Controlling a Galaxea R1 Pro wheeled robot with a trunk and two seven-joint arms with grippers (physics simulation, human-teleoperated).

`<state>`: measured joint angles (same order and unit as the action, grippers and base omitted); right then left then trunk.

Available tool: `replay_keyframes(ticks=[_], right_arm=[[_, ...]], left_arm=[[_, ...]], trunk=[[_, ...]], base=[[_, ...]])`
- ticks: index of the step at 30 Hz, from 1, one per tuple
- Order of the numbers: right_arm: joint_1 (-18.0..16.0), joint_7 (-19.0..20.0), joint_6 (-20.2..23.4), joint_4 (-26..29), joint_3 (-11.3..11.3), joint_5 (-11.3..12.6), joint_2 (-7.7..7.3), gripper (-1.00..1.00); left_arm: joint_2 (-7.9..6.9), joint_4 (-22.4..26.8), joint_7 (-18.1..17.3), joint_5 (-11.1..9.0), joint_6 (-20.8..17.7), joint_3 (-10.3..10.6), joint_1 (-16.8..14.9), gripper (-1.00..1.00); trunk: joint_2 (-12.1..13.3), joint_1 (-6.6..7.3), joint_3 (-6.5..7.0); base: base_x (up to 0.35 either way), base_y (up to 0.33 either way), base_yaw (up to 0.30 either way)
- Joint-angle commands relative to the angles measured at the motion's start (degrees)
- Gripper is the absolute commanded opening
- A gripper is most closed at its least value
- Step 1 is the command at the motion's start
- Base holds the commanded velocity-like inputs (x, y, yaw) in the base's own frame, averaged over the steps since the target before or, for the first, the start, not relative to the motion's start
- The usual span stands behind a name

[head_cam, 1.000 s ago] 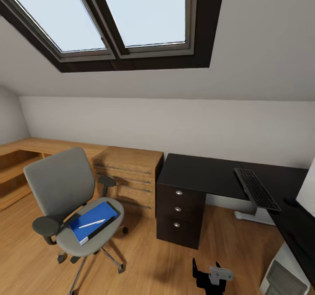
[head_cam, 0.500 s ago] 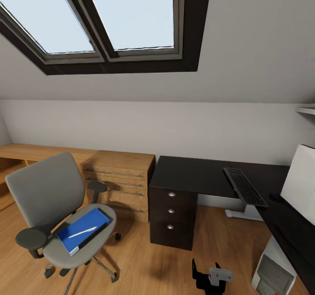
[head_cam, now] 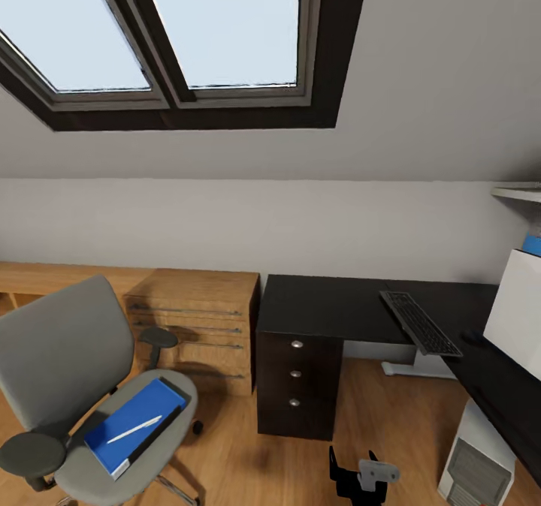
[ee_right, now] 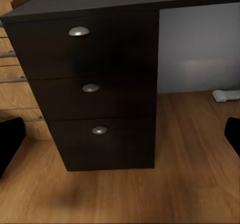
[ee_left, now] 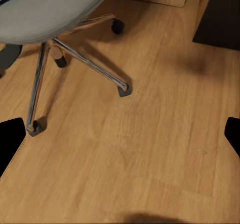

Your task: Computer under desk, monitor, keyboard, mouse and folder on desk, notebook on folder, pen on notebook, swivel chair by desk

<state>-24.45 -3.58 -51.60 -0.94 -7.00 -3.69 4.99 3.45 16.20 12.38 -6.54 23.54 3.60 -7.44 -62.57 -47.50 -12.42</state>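
Swivel chair (head_cam: 75,386) carrying folder (head_cam: 135,425) and pen (head_cam: 134,429) stands left of worktop (head_cam: 338,307); bare wooden floor (ee_left: 150,149) between. Both grippers' jaws spread, empty.

Two skylight windows (head_cam: 173,33) in a dark frame are sitting in the sloped white ceiling, showing pale blue sky. A light wooden dresser (head_cam: 197,326) with long metal handles is standing against the far wall (head_cam: 263,224), and a low wooden bench (head_cam: 37,277) is running off to its left. A wooden plank floor (ee_left: 150,149) is spreading across the room. A white shelf (head_cam: 518,191) is jutting in at the far right.
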Motion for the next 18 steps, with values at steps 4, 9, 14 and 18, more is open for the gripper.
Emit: replay_keyframes(ticks=[4,9,14,18], right_arm=[[-0.07,-0.37,-0.15,-0.08,-0.21,-0.43,0.02,1.00],[-0.07,-0.37,-0.01,-0.11,-0.16,-0.60,0.08,1.00],[-0.07,-0.44,0.15,-0.19,-0.13,-0.56,0.17,1.00],[-0.07,-0.45,0.17,-0.20,-0.12,-0.54,0.19,1.00]], left_arm=[[-0.02,-0.02,0.18,-0.58,0.21,0.42,-0.03,1.00],[0.00,-0.07,0.18,-0.62,0.19,0.43,-0.03,1.00],[0.03,-0.17,0.18,-0.59,0.19,0.44,-0.03,1.00],[0.01,-0.19,0.18,-0.59,0.19,0.44,-0.03,1.00]], trunk=[[-0.05,-0.03,0.18],[-0.05,-0.03,0.43],[-0.05,-0.03,0.51],[-0.05,-0.03,0.53]], base=[[0.232,0.256,-0.194],[0.238,0.215,-0.212],[0.108,0.048,-0.071],[0.024,0.011,-0.016]])
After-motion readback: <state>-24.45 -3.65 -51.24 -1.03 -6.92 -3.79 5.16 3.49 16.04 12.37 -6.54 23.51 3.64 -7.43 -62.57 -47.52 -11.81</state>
